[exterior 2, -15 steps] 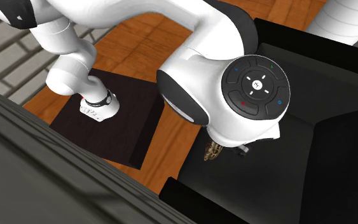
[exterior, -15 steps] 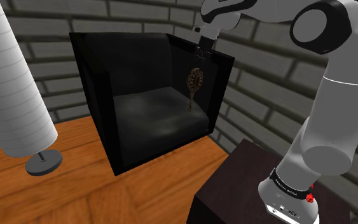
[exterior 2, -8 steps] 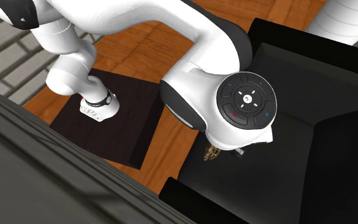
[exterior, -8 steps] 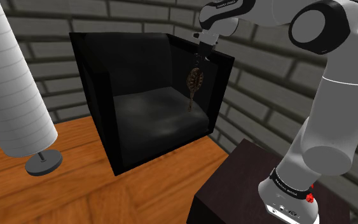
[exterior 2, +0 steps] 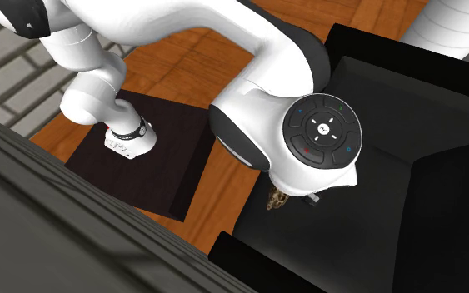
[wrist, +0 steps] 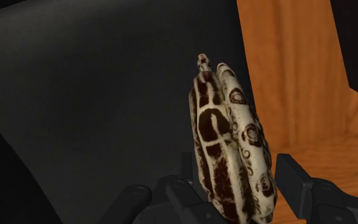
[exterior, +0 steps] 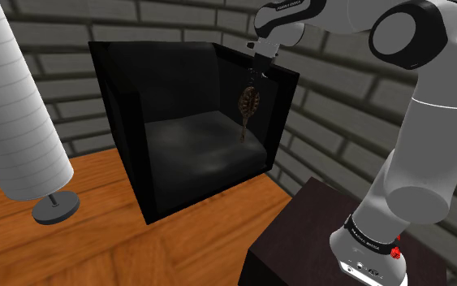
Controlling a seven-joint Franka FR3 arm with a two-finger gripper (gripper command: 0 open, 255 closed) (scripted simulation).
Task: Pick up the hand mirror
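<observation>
The hand mirror [exterior: 249, 101] is brown and cream patterned. It stands upright inside a black armchair [exterior: 178, 138], against the inner side of the arm nearer the robot, handle pointing down. My black gripper [exterior: 258, 73] comes down from above onto its top rim. In the wrist view the mirror [wrist: 228, 146] is edge-on between the two fingers [wrist: 298, 184], which press on both faces; the gripper [wrist: 238, 168] is shut on it. From the second exterior view a sliver of the mirror [exterior 2: 277, 200] peeks out under the white hand.
A white lampshade [exterior: 15, 114] with a grey round base [exterior: 56, 207] stands at the shoulder view's left on the wooden floor [exterior: 97, 252]. The dark stand [exterior: 299, 244] lies just beside the chair. A grey brick wall [exterior: 332, 97] runs behind the chair.
The fingers have come together onto the mirror from standing open. The hand turned slightly and settled. The mirror stays in the same place against the chair's arm.
</observation>
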